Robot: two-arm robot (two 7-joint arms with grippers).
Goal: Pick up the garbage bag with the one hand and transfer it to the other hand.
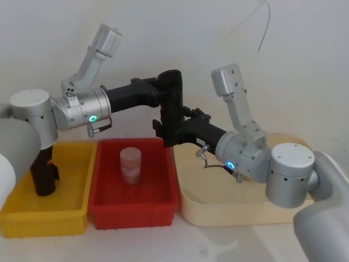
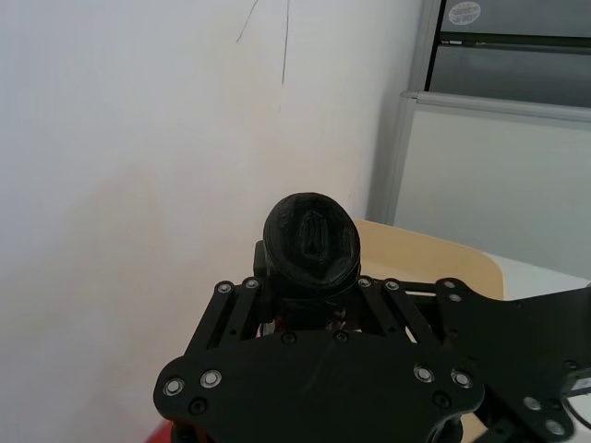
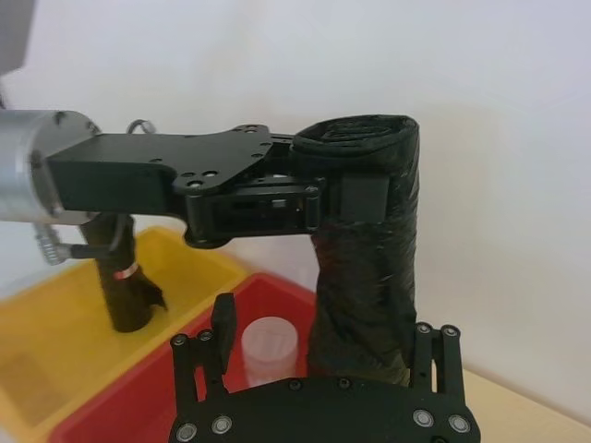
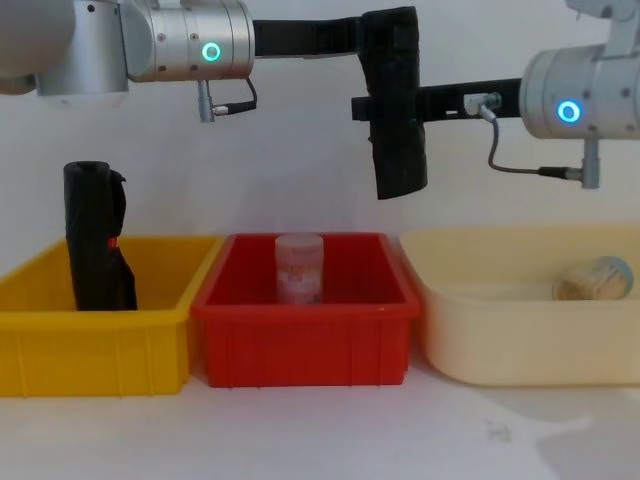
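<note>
Left gripper (image 1: 163, 90) is clamped on the top of the bag (image 1: 172, 109), holding it upright in the air. Right gripper (image 1: 166, 130) meets the bag lower down from the other side, fingers (image 3: 437, 355) flanking it; whether they've closed, I cannot tell. Below the bag sits the red bin (image 4: 305, 335) with a jar (image 4: 299, 267).

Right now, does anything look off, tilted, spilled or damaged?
Nothing stands out. The garbage bag hangs upright in mid-air above the red bin, gripped near its top by the left pincer and flanked lower down by the right pincer. No spill or damage shows.
</note>
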